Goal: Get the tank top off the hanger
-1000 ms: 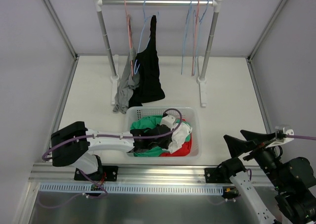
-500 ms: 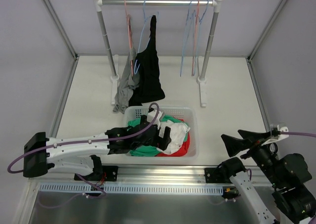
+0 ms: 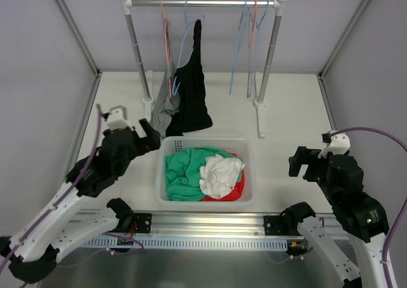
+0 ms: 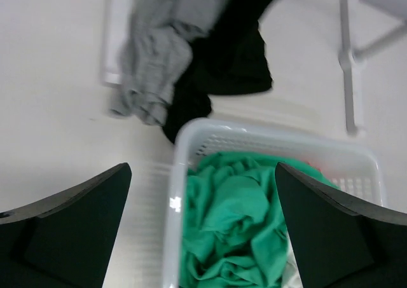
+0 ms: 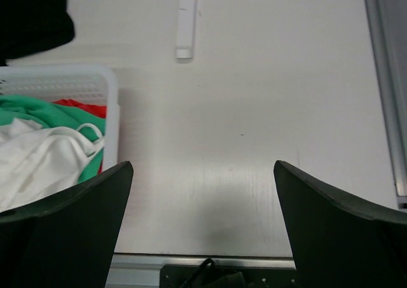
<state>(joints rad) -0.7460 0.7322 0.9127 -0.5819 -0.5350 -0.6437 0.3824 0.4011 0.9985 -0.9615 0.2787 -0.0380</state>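
Black tank top (image 3: 193, 97) hangs beyond the wide-spread left pincer (image 4: 202, 170), untouched.

right gripper (image 5: 202, 167) spread wide, clothes-filled basket (image 5: 111, 116) at left.

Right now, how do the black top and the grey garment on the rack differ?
The black top spreads wide at its hem; the grey garment is bunched and narrow. The black top reaches near the rail; the grey garment starts lower. Both hang at its left end.
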